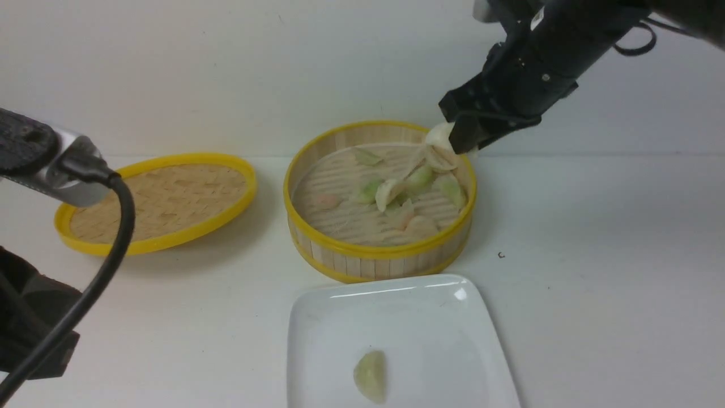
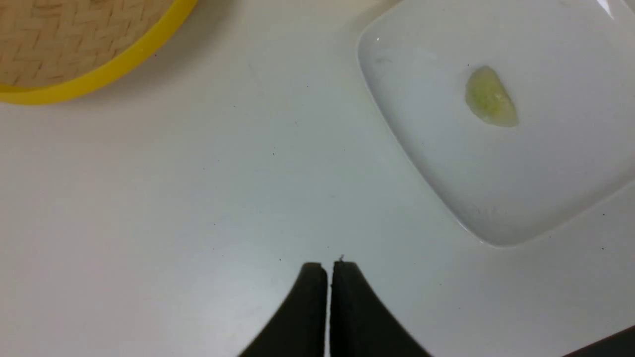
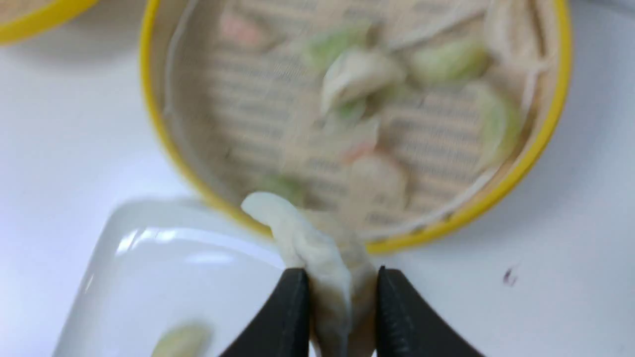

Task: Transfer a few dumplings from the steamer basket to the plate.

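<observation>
The right gripper pinched a white dumpling, upper right of the front view; the left gripper was pressed together. Carrying it gently to the plate seemed best.

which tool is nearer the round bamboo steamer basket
Right. The right tool hangs over the far right rim of the round bamboo steamer basket, pinching a cream-white dumpling; the left tool is over the table left of the white square plate.

Plain white wall behind matte white tabletop w/ tiny dark specks, soft even light
</observation>
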Robot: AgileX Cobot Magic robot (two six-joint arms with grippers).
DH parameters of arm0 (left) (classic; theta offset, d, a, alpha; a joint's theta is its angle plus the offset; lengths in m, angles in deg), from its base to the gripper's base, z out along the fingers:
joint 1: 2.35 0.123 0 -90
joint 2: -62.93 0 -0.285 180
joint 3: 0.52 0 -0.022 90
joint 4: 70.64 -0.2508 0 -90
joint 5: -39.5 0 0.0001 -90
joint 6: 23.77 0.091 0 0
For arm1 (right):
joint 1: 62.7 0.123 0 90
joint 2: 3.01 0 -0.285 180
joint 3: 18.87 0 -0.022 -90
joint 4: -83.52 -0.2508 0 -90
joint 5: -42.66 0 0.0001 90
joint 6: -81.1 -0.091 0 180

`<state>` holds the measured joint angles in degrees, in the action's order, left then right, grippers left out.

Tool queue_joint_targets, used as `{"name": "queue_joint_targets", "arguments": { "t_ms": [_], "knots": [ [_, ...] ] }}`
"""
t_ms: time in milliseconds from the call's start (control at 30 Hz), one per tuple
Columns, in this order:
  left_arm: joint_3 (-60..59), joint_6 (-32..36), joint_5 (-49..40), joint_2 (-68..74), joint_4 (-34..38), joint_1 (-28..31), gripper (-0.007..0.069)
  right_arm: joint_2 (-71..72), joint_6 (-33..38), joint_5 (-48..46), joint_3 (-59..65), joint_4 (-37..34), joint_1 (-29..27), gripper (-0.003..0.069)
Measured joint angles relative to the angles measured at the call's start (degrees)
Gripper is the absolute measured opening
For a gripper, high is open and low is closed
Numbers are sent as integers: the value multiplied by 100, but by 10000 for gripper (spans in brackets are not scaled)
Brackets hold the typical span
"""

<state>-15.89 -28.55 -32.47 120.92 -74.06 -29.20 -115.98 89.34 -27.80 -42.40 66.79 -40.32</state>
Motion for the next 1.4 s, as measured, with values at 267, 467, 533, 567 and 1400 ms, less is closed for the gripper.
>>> {"name": "queue_joint_targets", "arguments": {
  "t_ms": [267,467,533,567,1400],
  "knots": [
    [0,-110,0,0,-189,0,-6,293,-7,743,2285,-92,675,151],
    [0,-123,0,0,-201,0,-6,-369,8,1915,2665,-369,910,204],
    [0,-127,0,0,-201,0,-6,-453,65,1972,2607,-454,910,257],
    [0,-127,0,0,-201,0,-6,-466,74,1972,2580,-453,910,283],
    [0,-205,493,0,-165,0,-6,8201,-1498,3610,5528,1755,910,-13]
  ]
}}
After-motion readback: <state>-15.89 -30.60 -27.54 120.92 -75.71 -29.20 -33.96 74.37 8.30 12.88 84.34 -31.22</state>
